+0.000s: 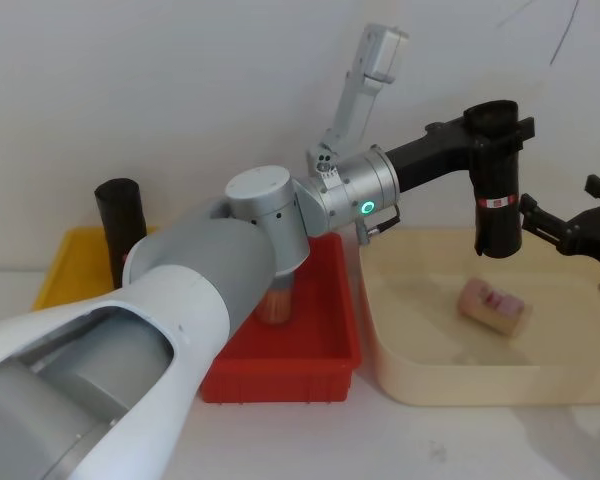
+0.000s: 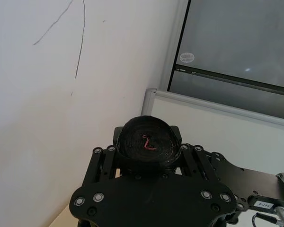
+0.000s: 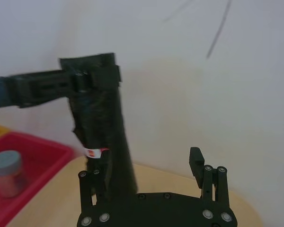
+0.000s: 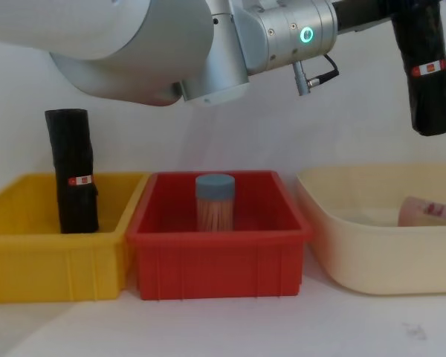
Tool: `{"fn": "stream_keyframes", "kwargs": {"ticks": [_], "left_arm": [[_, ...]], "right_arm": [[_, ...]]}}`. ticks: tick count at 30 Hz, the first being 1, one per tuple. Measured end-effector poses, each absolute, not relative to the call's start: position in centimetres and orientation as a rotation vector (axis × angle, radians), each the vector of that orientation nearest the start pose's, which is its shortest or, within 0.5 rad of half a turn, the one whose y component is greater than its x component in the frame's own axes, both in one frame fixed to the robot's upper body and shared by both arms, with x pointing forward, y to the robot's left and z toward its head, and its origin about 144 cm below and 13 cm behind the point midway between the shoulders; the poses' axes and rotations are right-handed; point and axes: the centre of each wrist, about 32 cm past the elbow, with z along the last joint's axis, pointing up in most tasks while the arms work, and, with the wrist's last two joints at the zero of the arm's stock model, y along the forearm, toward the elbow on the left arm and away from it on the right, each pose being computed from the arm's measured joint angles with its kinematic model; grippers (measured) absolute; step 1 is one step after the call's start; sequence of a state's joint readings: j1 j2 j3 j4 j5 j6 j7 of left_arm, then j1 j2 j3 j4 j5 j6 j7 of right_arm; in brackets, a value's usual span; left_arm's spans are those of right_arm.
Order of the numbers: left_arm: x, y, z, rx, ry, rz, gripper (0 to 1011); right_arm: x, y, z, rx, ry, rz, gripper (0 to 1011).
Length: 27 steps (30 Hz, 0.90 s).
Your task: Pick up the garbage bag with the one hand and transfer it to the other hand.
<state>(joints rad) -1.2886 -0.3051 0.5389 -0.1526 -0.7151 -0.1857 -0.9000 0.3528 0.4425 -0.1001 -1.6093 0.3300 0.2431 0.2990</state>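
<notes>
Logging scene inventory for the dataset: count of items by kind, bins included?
Garbage bag rolls: 2 (held roll in left gripper, right gripper open beside it; second roll standing in yellow bin)
Bins: 3 (yellow, red bin, cream tub)
Jars: 2 (blue-lidded jar upright in red bin; pinkish jar lying in cream tub)
Total: 7

Left arm (image 1: 195, 300): fat silver-grey and white rounded shells, flat round joint cap (image 1: 262, 187); green glowing ring (image 1: 367, 208) on wrist, thin black cable (image 1: 388, 222) at ring's 5 o'clock. Black left hand (image 2: 146, 142): linkage plates, silver screw heads (image 2: 98, 197). Black right hand (image 3: 142, 165): same screws, slim fingers.
</notes>
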Motion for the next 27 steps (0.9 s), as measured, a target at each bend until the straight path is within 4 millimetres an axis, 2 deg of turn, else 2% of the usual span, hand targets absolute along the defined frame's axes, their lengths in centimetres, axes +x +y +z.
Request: {"fn": "stream_keyframes", "kwargs": {"ticks": [12, 21, 27], "left_arm": [[69.1, 2.1, 132.5, -0.263, 0.091, 0.326, 542], [69.1, 2.1, 132.4, -0.262, 0.091, 0.325, 542], [69.1, 2.1, 132.4, -0.262, 0.092, 0.325, 542]], "right_arm": [[53.7, -33.1, 131.0, -0.040, -0.147, -1.035, 999], [54.7, -34.2, 132.0, -0.071, -0.116, -0.880, 999], [55.4, -34.4, 132.3, -0.091, -0.112, -0.838, 999]]}}
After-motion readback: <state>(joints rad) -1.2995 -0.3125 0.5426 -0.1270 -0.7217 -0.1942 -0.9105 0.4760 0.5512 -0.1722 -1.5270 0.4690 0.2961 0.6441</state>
